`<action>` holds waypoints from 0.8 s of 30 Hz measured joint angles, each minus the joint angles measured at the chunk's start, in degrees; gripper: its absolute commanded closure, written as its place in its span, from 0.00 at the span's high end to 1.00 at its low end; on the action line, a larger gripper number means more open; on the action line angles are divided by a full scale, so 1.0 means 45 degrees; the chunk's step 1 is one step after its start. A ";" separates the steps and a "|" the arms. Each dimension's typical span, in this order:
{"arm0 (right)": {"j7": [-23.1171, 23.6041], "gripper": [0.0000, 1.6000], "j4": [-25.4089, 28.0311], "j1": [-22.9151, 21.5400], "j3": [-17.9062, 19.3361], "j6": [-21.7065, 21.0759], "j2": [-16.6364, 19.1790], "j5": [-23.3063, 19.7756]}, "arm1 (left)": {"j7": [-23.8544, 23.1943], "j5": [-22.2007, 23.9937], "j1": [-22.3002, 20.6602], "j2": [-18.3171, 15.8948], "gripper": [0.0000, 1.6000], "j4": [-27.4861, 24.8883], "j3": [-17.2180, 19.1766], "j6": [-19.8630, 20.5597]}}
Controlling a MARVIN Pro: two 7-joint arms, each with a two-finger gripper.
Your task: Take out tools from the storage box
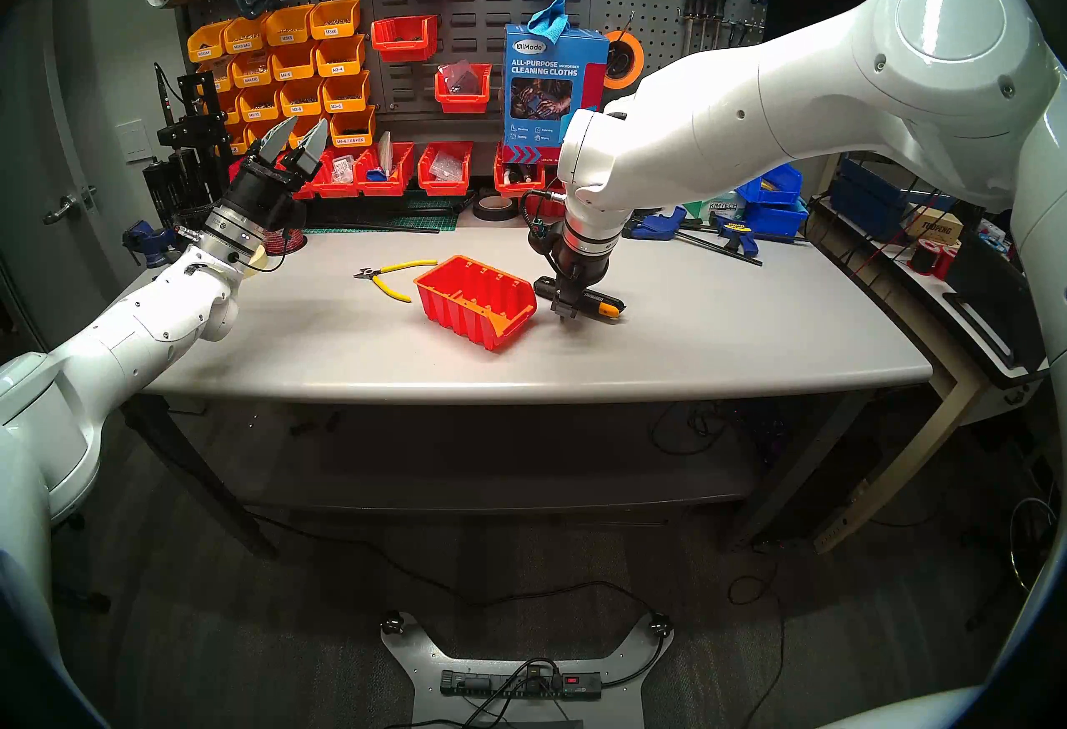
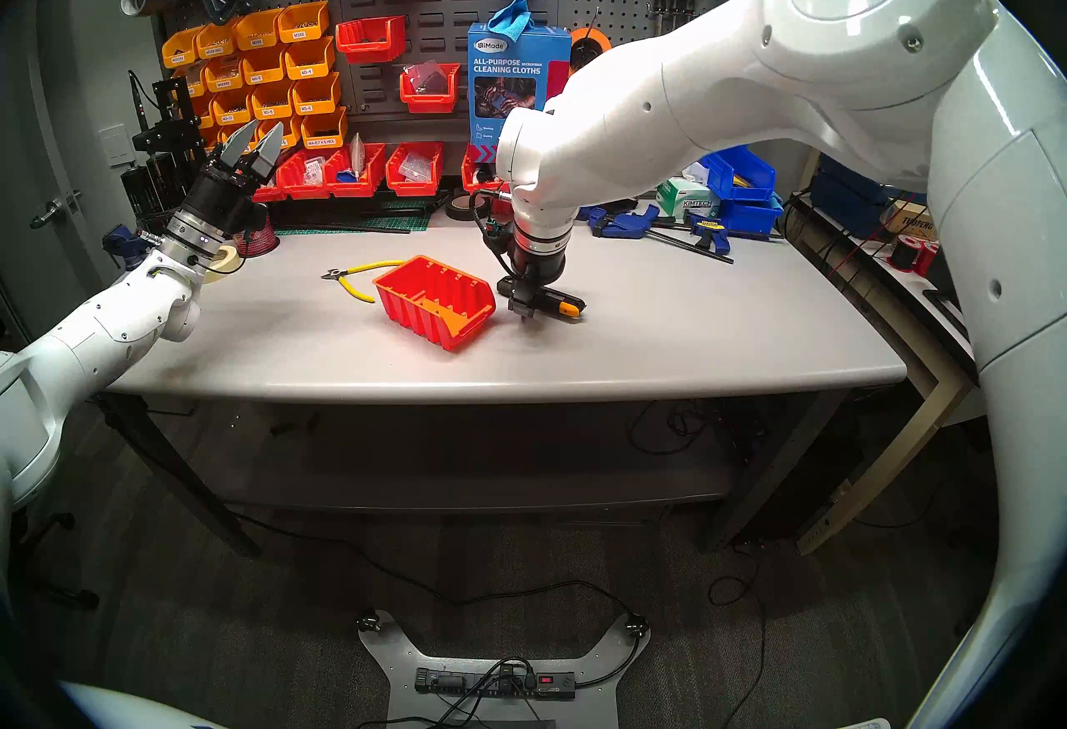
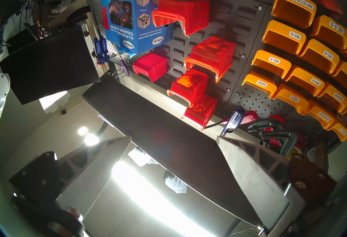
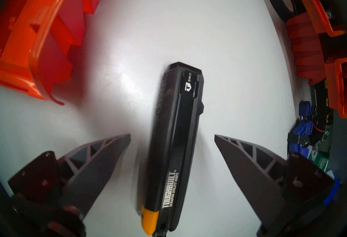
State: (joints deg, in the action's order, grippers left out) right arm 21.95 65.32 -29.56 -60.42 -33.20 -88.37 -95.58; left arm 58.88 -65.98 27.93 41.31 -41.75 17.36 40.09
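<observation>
- I see the grey table (image 1: pixel 693 341) filling the middle of the head view, with a pegboard wall of red and yellow bins along the top of the frame behind it.
- My right arm reaches in from the upper right and points steeply down at the table centre; my left arm comes in from the lower left and angles upward, clear of the table.
- The red-orange storage box (image 1: pixel 474 301) sits just left of centre, open top up, and I can see no tool inside it.
- The left gripper (image 1: pixel 299 141) is at the centre left of the frame, fingers spread and holding nothing (its wrist view shows the wall bins and a dark shelf).
- The right gripper (image 4: pixel 172 135) is spread wide, one finger (image 4: pixel 105 155) on each side of the knife without touching it.
- The black utility knife (image 4: pixel 176 137) lies flat on the table just right of the box, its yellow-orange tip toward the lower edge of the right wrist view.
- The yellow-handled cutters (image 1: pixel 392 278) lie on the table just left of the box, handles splayed, dark jaws pointing left.
</observation>
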 measured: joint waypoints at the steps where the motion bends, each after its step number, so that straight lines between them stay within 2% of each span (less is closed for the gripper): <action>1: 0.0053 1.00 0.0037 -0.0058 0.0000 0.0000 -0.0011 0.0034 | 0.0000 0.0000 0.0000 0.0000 1.00 0.0000 0.0000 0.0000; 13: 0.0409 1.00 0.0033 -0.0722 0.0373 0.0341 -0.0220 0.0266 | -0.0002 0.0000 0.0000 -0.0001 1.00 -0.0005 0.0000 0.0000; 24: 0.0155 1.00 0.0081 -0.1071 0.0474 0.0287 -0.0170 0.0254 | -0.0002 0.0000 0.0000 -0.0001 1.00 -0.0002 0.0000 0.0000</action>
State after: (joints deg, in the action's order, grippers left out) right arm 22.65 65.69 -34.37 -58.29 -31.91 -89.13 -94.43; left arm 58.87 -65.98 27.93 41.30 -41.76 17.36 40.09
